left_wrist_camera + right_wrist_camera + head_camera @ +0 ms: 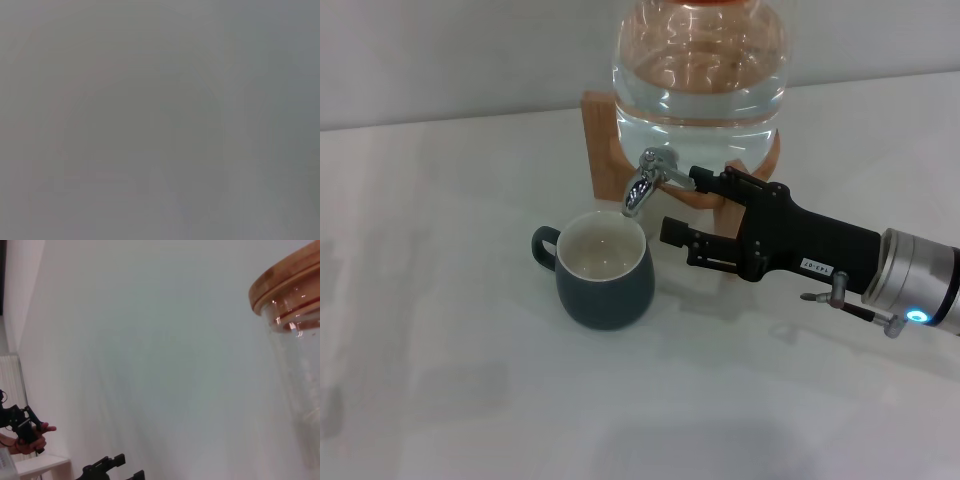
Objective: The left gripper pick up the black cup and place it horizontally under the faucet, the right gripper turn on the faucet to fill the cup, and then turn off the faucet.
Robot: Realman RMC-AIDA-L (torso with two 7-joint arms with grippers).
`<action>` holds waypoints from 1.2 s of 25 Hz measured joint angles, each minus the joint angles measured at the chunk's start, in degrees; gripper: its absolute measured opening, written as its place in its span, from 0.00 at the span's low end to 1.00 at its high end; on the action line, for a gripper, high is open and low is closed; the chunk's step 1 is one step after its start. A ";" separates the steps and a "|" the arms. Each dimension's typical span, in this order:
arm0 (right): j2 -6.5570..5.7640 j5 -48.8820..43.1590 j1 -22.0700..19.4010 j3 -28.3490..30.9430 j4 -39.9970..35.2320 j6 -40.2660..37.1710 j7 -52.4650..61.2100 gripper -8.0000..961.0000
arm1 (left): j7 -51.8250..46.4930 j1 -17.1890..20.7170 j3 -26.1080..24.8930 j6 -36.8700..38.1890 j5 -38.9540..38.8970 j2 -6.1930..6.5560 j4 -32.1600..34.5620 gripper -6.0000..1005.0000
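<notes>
The black cup (606, 272) stands upright on the white table, its cream inside showing and its handle pointing to the robot's left. Its rim sits just below the spout of the chrome faucet (642, 185). My right gripper (686, 206) reaches in from the right and is open. Its upper finger touches the end of the faucet's thin lever, and its lower finger hangs beside the cup's rim. I cannot tell whether water is running. The left gripper is out of view, and the left wrist view is plain grey.
The faucet belongs to a large clear glass jar (700, 70) of water on a wooden stand (604, 140) at the back. The right wrist view shows the jar's wooden lid (285, 282) against a pale wall. White table (440, 330) spreads left and front.
</notes>
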 joint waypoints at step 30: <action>0.00 0.30 0.86 -3.32 -1.42 1.49 4.07 0.88 | 0.17 -0.95 0.43 -1.78 0.80 0.02 0.00 0.87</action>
